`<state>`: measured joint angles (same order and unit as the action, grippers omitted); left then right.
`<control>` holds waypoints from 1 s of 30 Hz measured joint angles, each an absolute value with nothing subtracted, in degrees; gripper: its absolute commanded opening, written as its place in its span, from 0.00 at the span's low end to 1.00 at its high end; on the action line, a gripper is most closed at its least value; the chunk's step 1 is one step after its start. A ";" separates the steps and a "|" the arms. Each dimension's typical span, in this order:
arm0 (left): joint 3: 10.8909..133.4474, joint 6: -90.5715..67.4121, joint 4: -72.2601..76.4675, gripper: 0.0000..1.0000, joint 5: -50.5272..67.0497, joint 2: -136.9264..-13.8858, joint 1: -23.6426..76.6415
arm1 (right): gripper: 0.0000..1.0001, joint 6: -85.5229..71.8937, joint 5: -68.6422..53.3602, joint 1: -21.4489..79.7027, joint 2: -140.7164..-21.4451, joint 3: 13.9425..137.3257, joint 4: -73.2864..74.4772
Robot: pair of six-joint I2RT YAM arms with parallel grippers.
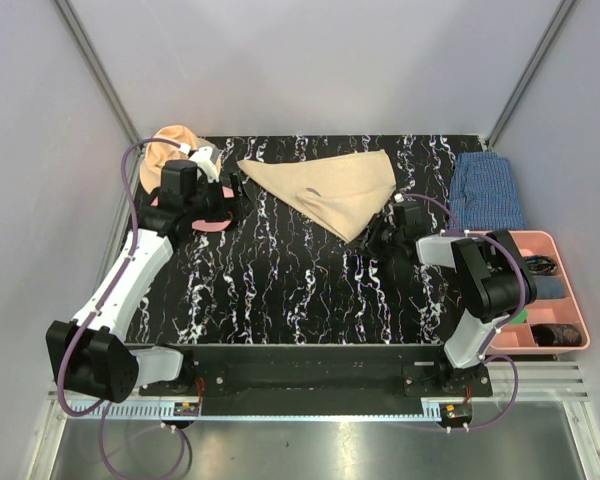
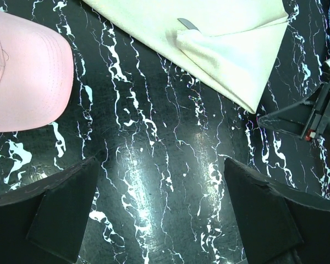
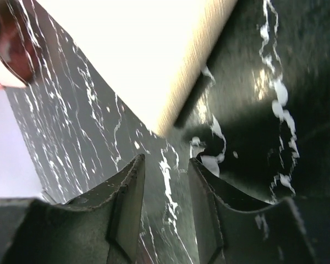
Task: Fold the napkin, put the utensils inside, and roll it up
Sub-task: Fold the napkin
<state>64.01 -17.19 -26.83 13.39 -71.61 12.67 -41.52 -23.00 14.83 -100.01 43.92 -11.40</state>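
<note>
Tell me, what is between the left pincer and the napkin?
Just bare black marbled table, seen in the left wrist view, from the left pincer to the napkin. The pink cap sits aside.

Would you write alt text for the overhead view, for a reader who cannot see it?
A beige napkin folded into a triangle lies on a black marbled table. The left gripper sits beside its left corner, the right gripper beside its near tip.
</note>
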 measured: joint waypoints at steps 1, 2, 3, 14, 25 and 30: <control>64.01 -17.19 -26.81 0.99 13.41 -71.61 12.67 | 0.46 -42.06 -23.05 14.79 -100.53 44.05 -12.27; 64.01 -17.21 -26.81 0.99 13.50 -71.61 12.67 | 0.46 -42.48 -23.05 14.76 -100.95 44.27 -12.75; 64.01 -17.21 -26.81 0.99 13.56 -71.61 12.67 | 0.46 -42.89 -23.05 14.74 -101.41 44.60 -13.32; 64.01 -17.52 -26.65 0.99 14.61 -71.61 12.67 | 0.36 -44.84 -22.96 14.57 -106.26 48.49 -16.19; 64.01 -17.65 -26.44 0.99 15.29 -71.35 12.67 | 0.00 -43.59 -22.09 14.46 -107.53 49.50 -14.76; 63.77 -18.52 -25.34 0.99 15.84 -71.18 12.67 | 0.00 -41.71 -22.59 14.44 -106.37 49.23 -12.49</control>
<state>63.77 -18.52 -25.34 15.84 -71.18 12.67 -41.71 -22.59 14.44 -106.37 49.23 -12.49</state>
